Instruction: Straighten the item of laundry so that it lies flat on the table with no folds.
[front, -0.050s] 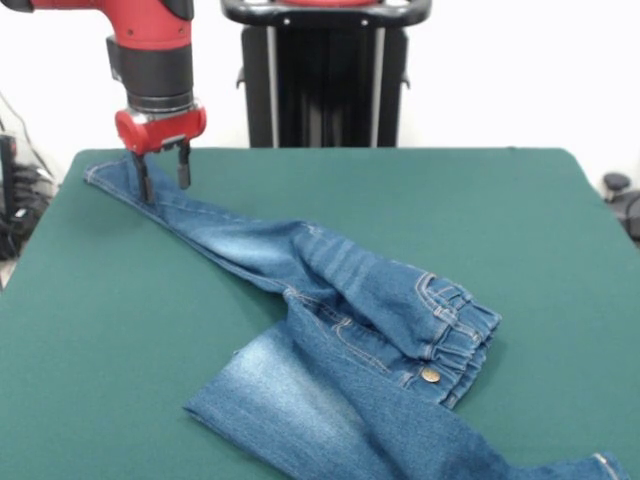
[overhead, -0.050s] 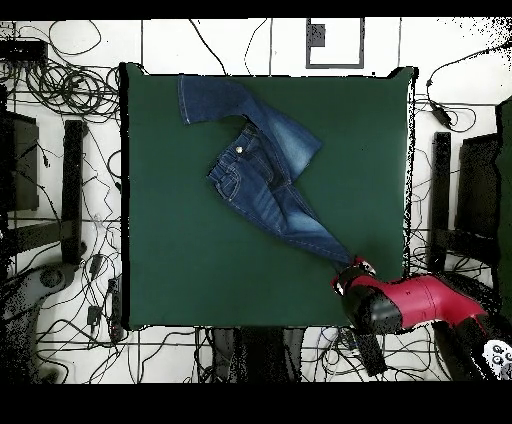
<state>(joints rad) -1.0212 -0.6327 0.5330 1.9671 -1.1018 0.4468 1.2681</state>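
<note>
The item of laundry (front, -0.050s: 340, 320), a small pair of blue jeans, lies on the green table (front, -0.050s: 110, 330). One leg stretches straight to the far left corner. The other is folded across near the front edge and runs off the picture's bottom. The gathered waistband (front, -0.050s: 462, 325) and metal button (front, -0.050s: 430, 375) sit at the right. My gripper (front, -0.050s: 163, 177) stands open at the stretched leg's hem, its fingertips down at the cloth. Overhead, the jeans (overhead, -0.050s: 265, 180) run diagonally to the gripper (overhead, -0.050s: 352, 268) near the table's (overhead, -0.050s: 180, 260) lower right corner.
The black pedestal (front, -0.050s: 325, 80) stands behind the table's far edge. Cables (overhead, -0.050s: 60, 120) and black stands (overhead, -0.050s: 72, 190) crowd the floor around the table. Broad bare cloth lies left of the jeans in the front view.
</note>
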